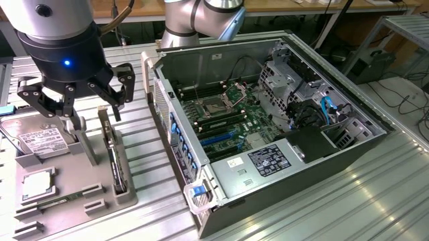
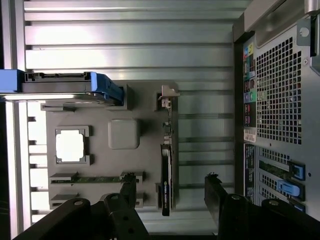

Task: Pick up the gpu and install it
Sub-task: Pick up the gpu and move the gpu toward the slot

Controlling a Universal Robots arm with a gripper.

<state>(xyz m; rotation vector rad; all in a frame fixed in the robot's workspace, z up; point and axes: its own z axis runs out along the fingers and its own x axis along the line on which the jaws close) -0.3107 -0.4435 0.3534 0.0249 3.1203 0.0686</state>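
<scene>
Exterior view: your gpu [image 1: 118,168] stands on edge in a slot of the grey holder [image 1: 127,198], beside the open computer case [image 1: 322,173]. Your gripper [image 1: 82,106] hovers above it, jaws spread wide, holding nothing.

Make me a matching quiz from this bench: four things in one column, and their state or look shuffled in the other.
1 gpu
2 hard drive
3 tool
4 computer case

A side open, motherboard showing
B on edge in the gray tray
C open, above the tray
D silver, white label

Pairs: 1-B, 2-D, 3-C, 4-A
</scene>
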